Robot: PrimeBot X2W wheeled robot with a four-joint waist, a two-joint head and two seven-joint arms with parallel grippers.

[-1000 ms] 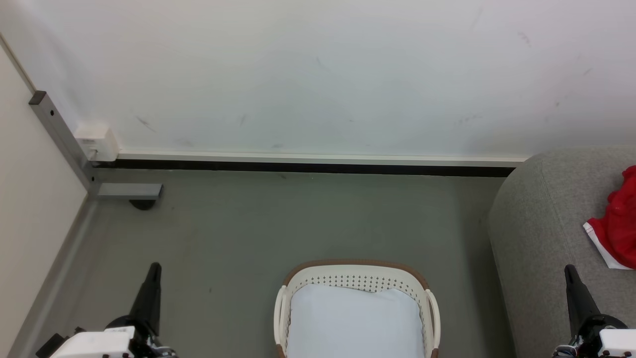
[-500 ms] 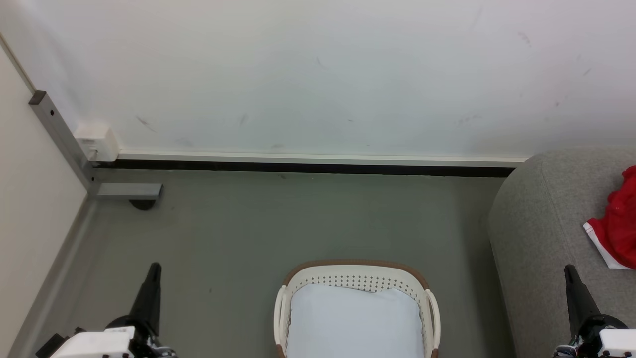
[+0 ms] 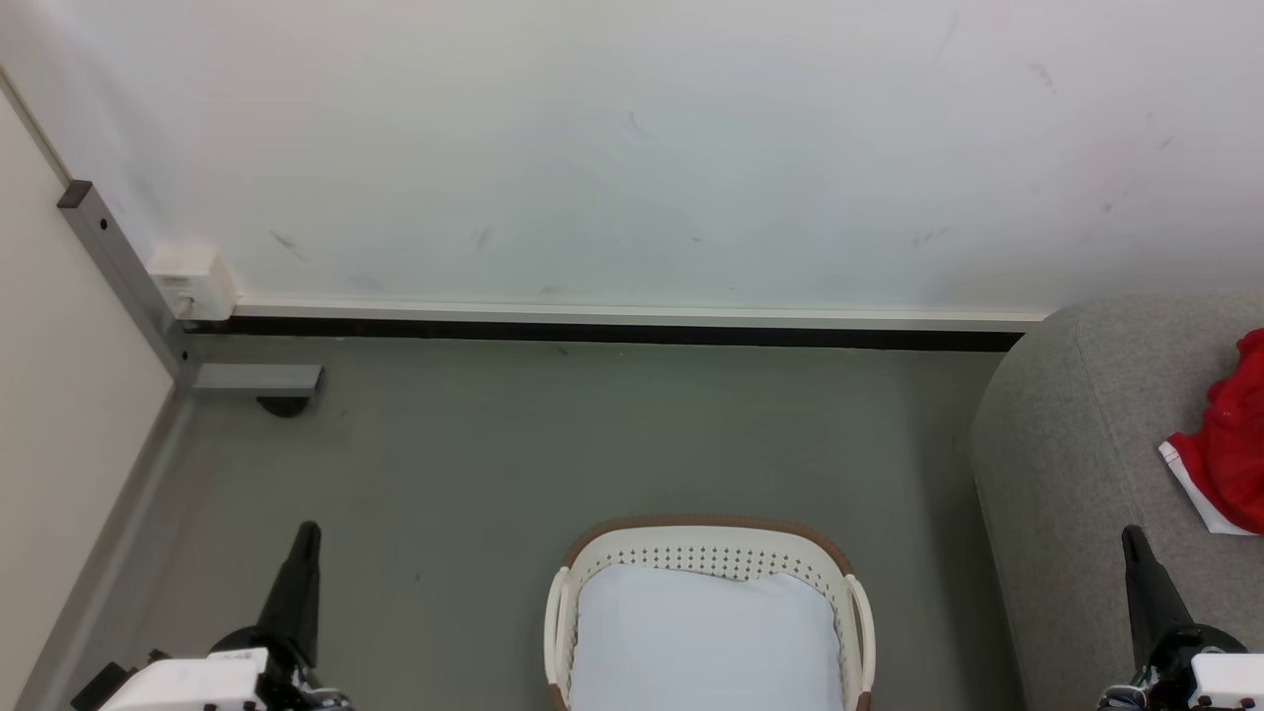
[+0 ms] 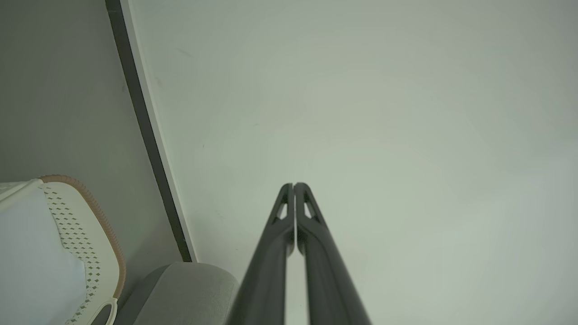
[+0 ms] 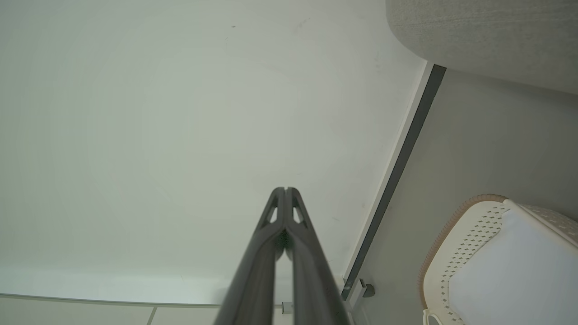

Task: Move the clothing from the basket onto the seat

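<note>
Clothing [image 3: 1229, 444] lies on the seat [image 3: 1066, 434], right of the basket [image 3: 706, 523], whose visible bottom is bare. The right claw [image 3: 1132, 538] is the nearer one, just below the red fabric in the head view; the left claw [image 3: 307, 533] is well apart. Both are pinched together and empty, so probably nothing remains to move.

Tapering black fingers [image 3: 295, 583] extend from white wrist housings [image 3: 183, 683] with dark screws.

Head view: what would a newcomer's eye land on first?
The bright red clothing lying on the grey sofa at the right edge stands out most. Next comes the cream basket on the floor at bottom centre, its white bottom showing no clothes in the visible part.
</note>
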